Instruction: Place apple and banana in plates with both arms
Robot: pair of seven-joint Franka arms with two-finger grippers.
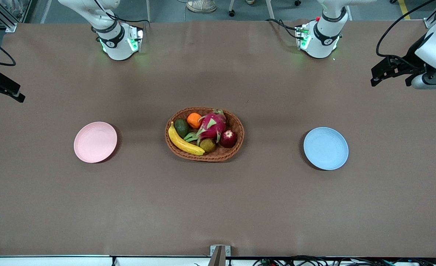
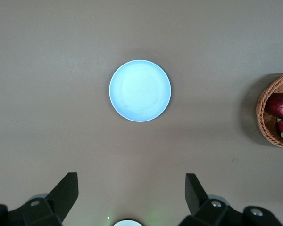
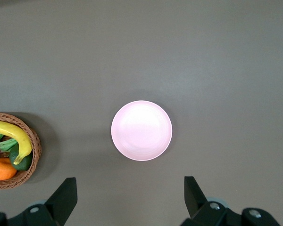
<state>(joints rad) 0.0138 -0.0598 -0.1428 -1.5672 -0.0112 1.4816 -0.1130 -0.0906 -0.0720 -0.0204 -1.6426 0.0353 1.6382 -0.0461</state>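
Observation:
The yellow banana (image 1: 184,142) and the dark red apple (image 1: 228,139) lie in a brown wicker basket (image 1: 218,157) at the table's middle. An empty pink plate (image 1: 95,142) sits toward the right arm's end and an empty blue plate (image 1: 326,148) toward the left arm's end. My left gripper (image 1: 391,79) hangs open high over the table near the blue plate (image 2: 139,90); its view catches the apple (image 2: 279,103). My right gripper (image 1: 3,96) hangs open near the pink plate (image 3: 141,130); its view catches the banana (image 3: 14,136). Both hold nothing.
The basket also holds a pink dragon fruit (image 1: 212,125), an orange (image 1: 194,120), a dark green avocado (image 1: 181,128) and a brown kiwi (image 1: 207,145). The two arm bases stand along the table edge farthest from the front camera. Brown tabletop lies between basket and plates.

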